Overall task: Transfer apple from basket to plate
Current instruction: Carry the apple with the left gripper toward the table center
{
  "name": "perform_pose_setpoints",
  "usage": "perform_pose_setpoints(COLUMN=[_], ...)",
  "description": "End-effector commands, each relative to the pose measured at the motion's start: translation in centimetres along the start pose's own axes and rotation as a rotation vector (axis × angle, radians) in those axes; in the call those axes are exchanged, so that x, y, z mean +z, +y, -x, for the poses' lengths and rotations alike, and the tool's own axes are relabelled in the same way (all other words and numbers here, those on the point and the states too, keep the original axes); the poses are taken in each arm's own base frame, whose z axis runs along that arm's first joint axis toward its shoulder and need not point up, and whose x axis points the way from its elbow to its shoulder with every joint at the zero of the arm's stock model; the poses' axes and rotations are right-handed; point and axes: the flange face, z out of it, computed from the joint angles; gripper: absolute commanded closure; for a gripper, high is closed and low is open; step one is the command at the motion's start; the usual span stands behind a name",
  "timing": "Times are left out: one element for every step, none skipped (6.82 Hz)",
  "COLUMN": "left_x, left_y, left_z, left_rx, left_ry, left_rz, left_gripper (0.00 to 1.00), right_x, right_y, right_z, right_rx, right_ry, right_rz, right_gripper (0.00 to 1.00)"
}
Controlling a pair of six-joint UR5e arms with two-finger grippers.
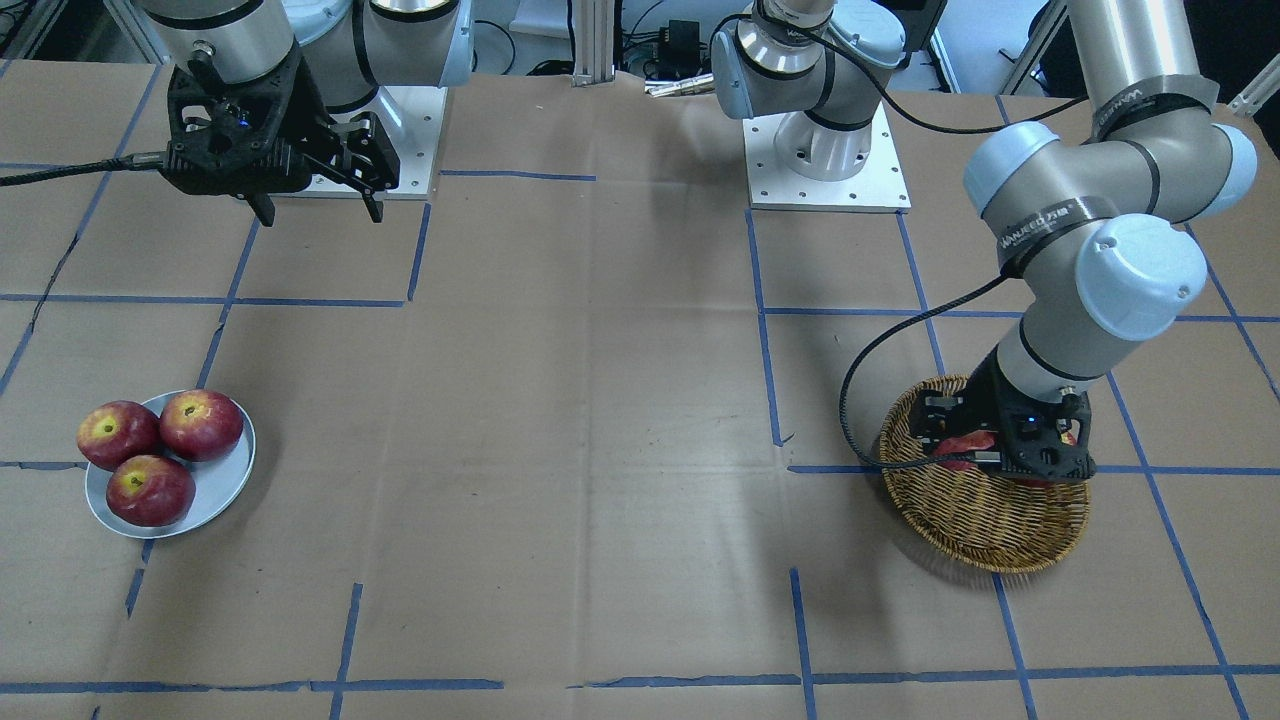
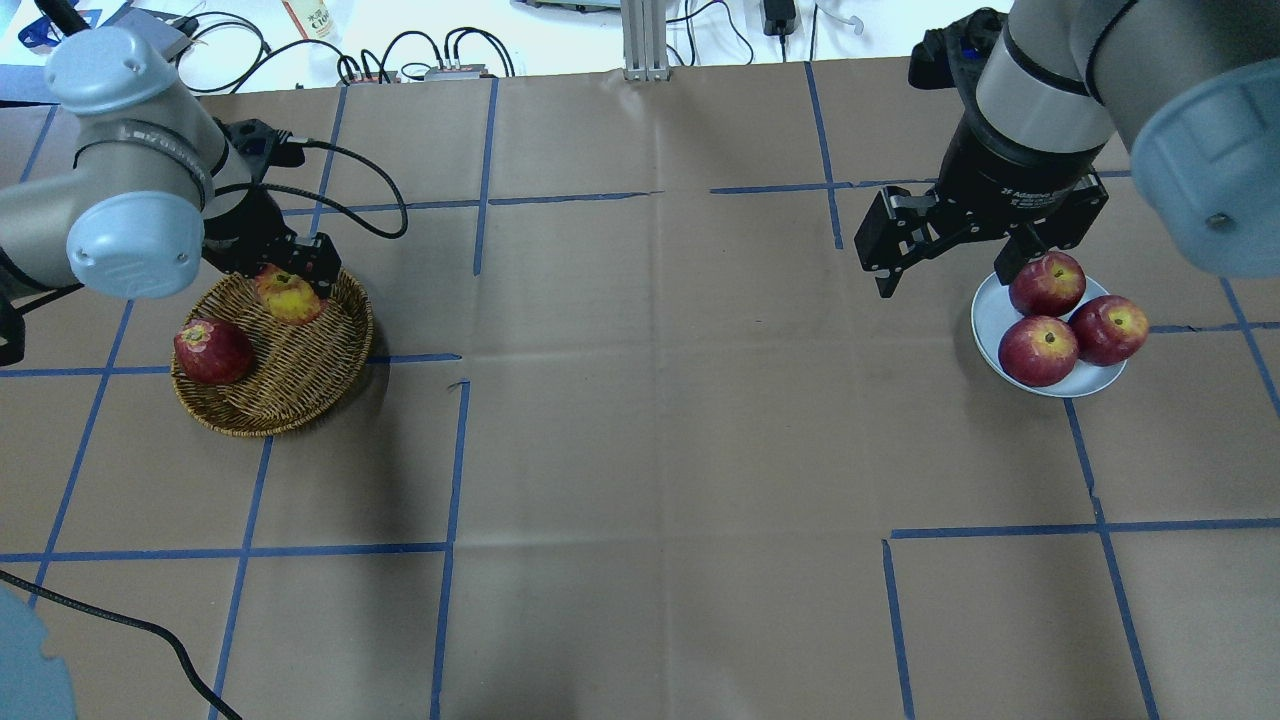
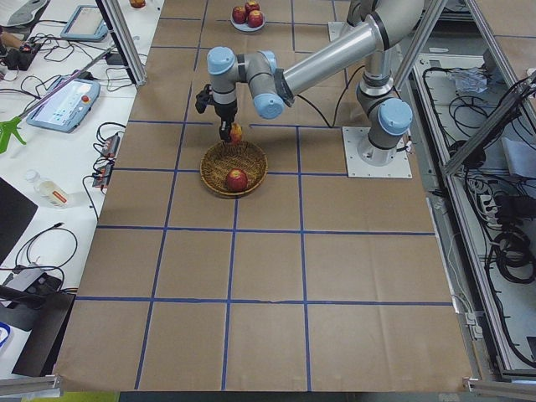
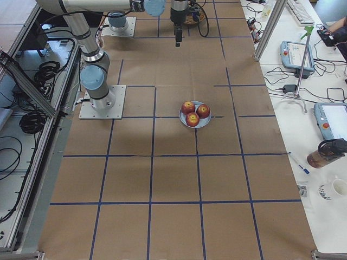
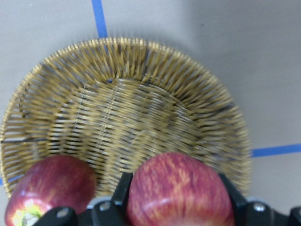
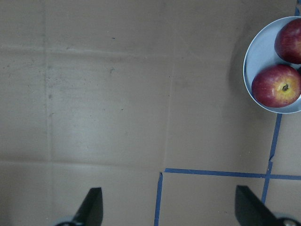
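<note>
The streaky red apple [image 2: 288,296] with a broad yellow patch is held between the fingers of my left gripper [image 2: 290,278], a little above the wicker basket [image 2: 290,390]. In the left wrist view the apple [image 5: 178,183] fills the space between the jaws, with the basket [image 5: 122,108] below it. A darker red apple [image 2: 212,350] lies in the basket. The grey-blue plate [image 2: 988,318] holds three dark red apples. My right gripper [image 2: 942,280] is open and empty, hovering just left of the plate.
The brown paper table [image 2: 650,420] carries blue tape lines. Cables and equipment [image 2: 400,60] lie along the far edge. The arm bases [image 1: 825,170] stand at the robot's side of the table.
</note>
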Motion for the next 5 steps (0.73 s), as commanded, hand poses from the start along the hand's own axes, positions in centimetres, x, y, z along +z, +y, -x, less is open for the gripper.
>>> perform_pose_setpoints(left_x=[-3.1, -2.3, -0.6, 1.8, 4.9], left_y=[-0.4, -0.1, 0.6, 0.6, 1.1], left_z=[-11.5, -16.8, -22.3, -27.9, -32.9], left_rx=[-0.044, -0.081, -0.127, -0.124, -0.147], left_ry=[0.010, 0.014, 0.010, 0.017, 0.021], left_rz=[-0.010, -0.009, 0.016, -0.019, -0.027], left_gripper=[0.42, 0.42, 0.42, 0.42, 0.42], right_x=[0.0, 0.0, 0.0, 0.0, 0.0], right_y=[0.0, 0.0, 0.0, 0.0, 0.0], right_z=[0.0, 0.0, 0.0, 0.0, 0.0], right_rx=[0.000, 0.000, 0.000, 0.000, 0.000], right_ry=[0.000, 0.000, 0.000, 0.000, 0.000], right_rz=[0.000, 0.000, 0.000, 0.000, 0.000], right_gripper=[0.00, 0.00, 0.00, 0.00, 0.00])
